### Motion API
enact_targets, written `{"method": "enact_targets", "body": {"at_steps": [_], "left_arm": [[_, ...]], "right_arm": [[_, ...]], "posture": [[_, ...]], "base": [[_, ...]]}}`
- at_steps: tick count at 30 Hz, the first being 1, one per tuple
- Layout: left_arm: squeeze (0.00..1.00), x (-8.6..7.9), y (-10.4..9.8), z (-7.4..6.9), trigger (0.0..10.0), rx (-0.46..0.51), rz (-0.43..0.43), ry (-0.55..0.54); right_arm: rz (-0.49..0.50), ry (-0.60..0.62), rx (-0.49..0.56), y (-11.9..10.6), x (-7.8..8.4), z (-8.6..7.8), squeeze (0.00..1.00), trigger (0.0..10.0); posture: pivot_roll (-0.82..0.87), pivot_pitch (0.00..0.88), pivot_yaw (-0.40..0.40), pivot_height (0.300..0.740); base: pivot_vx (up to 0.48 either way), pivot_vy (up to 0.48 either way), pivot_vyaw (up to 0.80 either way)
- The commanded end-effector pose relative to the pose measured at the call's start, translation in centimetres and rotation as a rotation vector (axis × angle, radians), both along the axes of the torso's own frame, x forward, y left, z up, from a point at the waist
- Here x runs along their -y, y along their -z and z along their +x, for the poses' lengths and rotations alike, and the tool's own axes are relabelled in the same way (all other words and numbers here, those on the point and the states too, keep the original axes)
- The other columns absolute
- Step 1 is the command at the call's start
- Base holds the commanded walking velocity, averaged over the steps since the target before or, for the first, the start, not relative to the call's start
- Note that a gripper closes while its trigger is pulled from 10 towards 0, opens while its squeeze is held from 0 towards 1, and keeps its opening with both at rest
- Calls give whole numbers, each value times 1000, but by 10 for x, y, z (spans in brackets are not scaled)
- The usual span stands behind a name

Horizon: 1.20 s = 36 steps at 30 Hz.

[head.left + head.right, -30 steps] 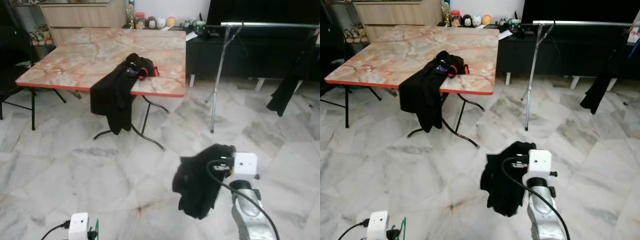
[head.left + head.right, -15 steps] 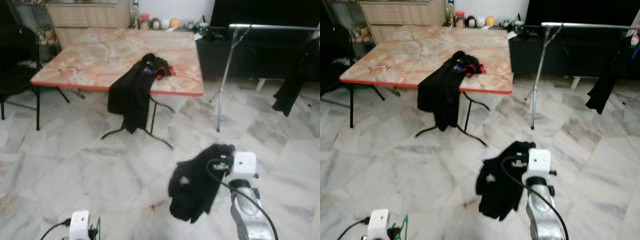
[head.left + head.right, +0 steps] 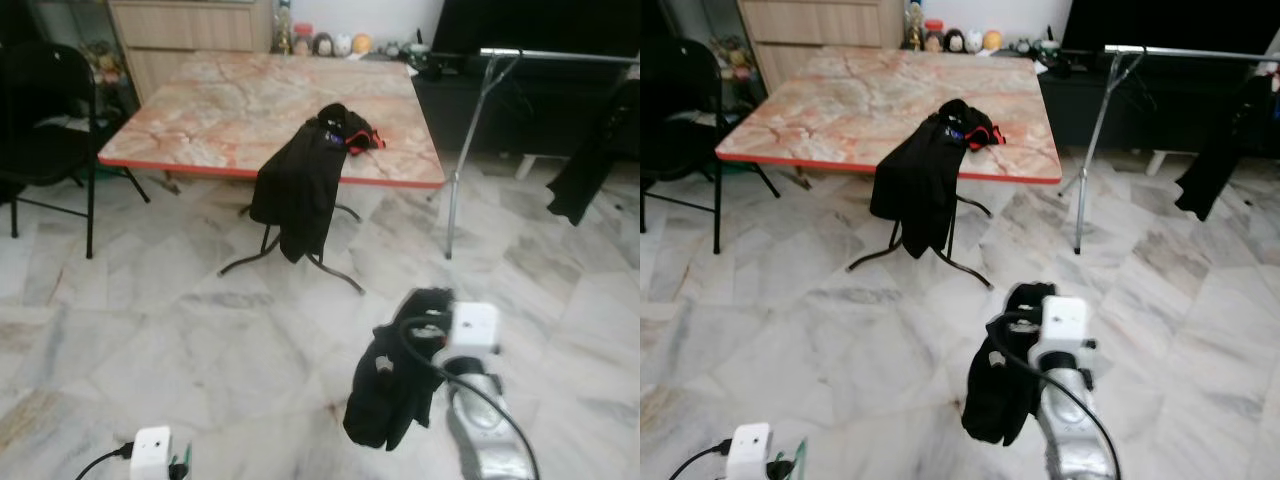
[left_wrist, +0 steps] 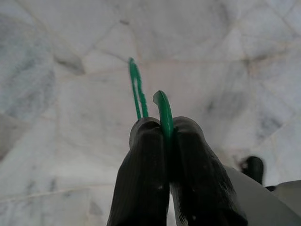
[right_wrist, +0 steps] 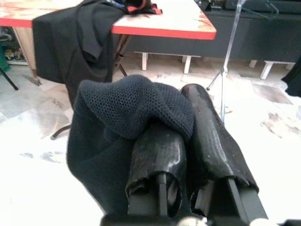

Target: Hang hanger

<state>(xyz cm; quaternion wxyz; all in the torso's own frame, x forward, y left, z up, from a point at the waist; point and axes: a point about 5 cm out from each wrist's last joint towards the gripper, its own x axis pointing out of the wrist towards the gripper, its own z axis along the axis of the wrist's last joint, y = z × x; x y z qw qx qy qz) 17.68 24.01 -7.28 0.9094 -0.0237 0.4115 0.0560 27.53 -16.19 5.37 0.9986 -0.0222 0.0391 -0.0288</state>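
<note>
A thin green hanger (image 4: 162,110) is pinched between the black fingers of my left gripper (image 4: 167,136), low at my left side over the marble floor. My right gripper (image 5: 181,117) is shut on a black garment (image 3: 395,385), which droops from it in front of me. The silver clothes rack (image 3: 560,53) stands at the far right, its upright pole (image 3: 465,150) beside the table corner. A dark garment (image 3: 585,165) hangs from the rack.
A marble-topped folding table (image 3: 230,110) stands ahead with black clothes (image 3: 300,185) draped over its front edge. A black chair (image 3: 45,110) is at the left, a dark low cabinet (image 3: 530,110) behind the rack. Open marble floor lies between me and the table.
The whole scene has slid to the right in the picture, so the camera has turned left. My right arm with the black garment sits at about the same height and a little more to the left.
</note>
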Motion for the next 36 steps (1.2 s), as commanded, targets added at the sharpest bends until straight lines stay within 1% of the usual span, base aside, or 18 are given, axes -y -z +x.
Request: {"method": "enact_targets", "body": {"at_steps": [1, 11, 14, 20, 23, 26, 29, 31, 34, 36], "left_arm": [[0, 5, 4, -5, 10000, -25, -14, 0], [0, 8, 4, -3, 10000, -12, -18, 14], [0, 7, 2, -1, 10000, 12, -27, -2], [0, 8, 2, 0, 10000, 10, -41, 2], [0, 10, 2, 0, 10000, 6, -47, 13], [0, 11, 3, -1, 10000, 0, -43, 18], [0, 10, 3, -1, 10000, 0, -42, 19], [0, 10, 3, -2, 10000, -1, -41, 19], [0, 9, 3, -2, 10000, -1, -41, 20], [0, 9, 3, -2, 10000, -2, -40, 18]], "right_arm": [[-11, 23, 33, -6, 9, 1, 0, 10000], [-11, 21, 33, -6, 9, 1, 0, 10000], [-10, 17, 34, -6, 7, 2, 0, 10000], [-6, 18, 41, -6, 6, 2, 0, 10000], [-1, 21, 50, -8, 6, 2, 0, 10000], [-1, 26, 105, -19, 5, 4, 0, 10000], [-110, 2, 219, -43, 3, 10, 0, 10000], [-109, 12, 284, -60, 1, 15, 0, 10000], [-104, 26, 306, -67, 1, 18, 0, 10000], [-119, 11, 362, -83, -3, 24, 0, 10000]], "posture": [[-7, 0, -25, 740], [-5, 0, -26, 740], [-3, 0, -26, 740], [-3, 0, -24, 740], [-4, 0, -22, 740], [-2, 0, -23, 740], [-4, 0, -18, 740], [-3, 0, -18, 740], [-2, 0, -18, 740], [-1, 0, -16, 740]], "base": [[0, 307, 0], [0, 0, 0], [0, 0, 0], [0, 0, 0], [300, 0, 0], [371, 0, 0], [383, 0, 0], [405, 0, 0], [412, 0, 0], [435, 0, 0]]}}
